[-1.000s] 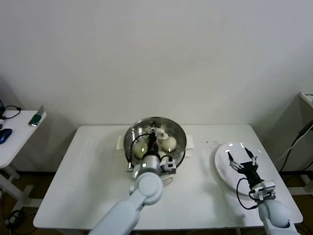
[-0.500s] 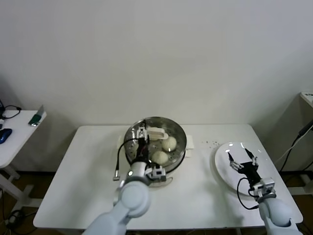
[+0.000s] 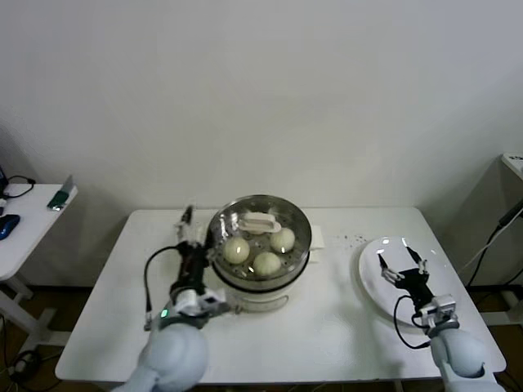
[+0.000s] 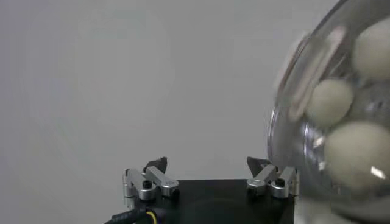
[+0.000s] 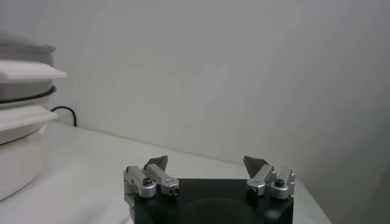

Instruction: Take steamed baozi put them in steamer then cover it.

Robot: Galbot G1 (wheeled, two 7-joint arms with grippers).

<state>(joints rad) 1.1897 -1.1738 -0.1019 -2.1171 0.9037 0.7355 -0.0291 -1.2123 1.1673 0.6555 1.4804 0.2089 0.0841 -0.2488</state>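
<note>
Left gripper (image 3: 187, 222) stands just left of the steamer (image 3: 219, 233), over the table (image 3: 106, 310), jaws spread wide and holding nothing; the left wrist view confirms empty fingers, with the steamer's shiny curved wall close alongside.

Steamer sits centre-table on its cream pot base. Inside, three buns (image 3: 267, 262) are plainly visible — one toward the left (image 3: 237, 250), one nearest the robot, one toward the right (image 3: 283, 238). A white rectangular handle (image 3: 258, 222) lies across the far side of the basket; it appears to belong to the glass lid (image 3: 299, 222), and the wrist view's glare over the buns suggests the lid is already on top. I cannot tell whether it is seated squarely, nor whether a fourth bun hides beneath the handle.

Key relation — the handle lies right of and slightly beyond the left gripper, its long axis running roughly left-right; the left arm is much the nearer.

White plate (image 3: 372, 282) at the table's right end, with no buns on its visible part. Right gripper (image 3: 401, 266) hovers over it, jaws apart, empty, well away from the steamer.

Judgement: task near or at completion.
</note>
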